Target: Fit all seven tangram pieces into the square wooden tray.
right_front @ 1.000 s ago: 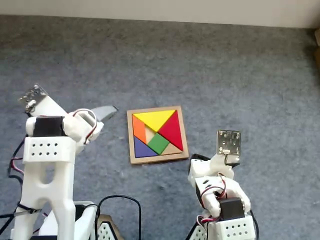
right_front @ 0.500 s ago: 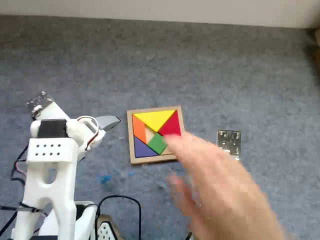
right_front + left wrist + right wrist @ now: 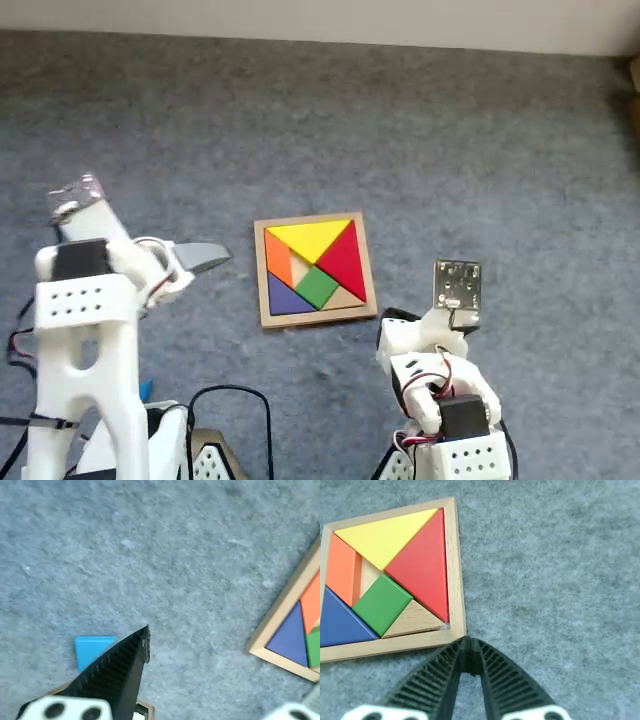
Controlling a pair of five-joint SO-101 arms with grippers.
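Tray (image 3: 454, 555) just beside rt claw (image 3: 470, 643)

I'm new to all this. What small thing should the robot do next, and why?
Probably bring the left claw over the light blue piece lying on the carpet right beside it. The tray has bare wooden gaps, and that piece sits outside it, so it likely belongs there.

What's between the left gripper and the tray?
Just bare carpet between the left gripper and the tray, as the high view shows.
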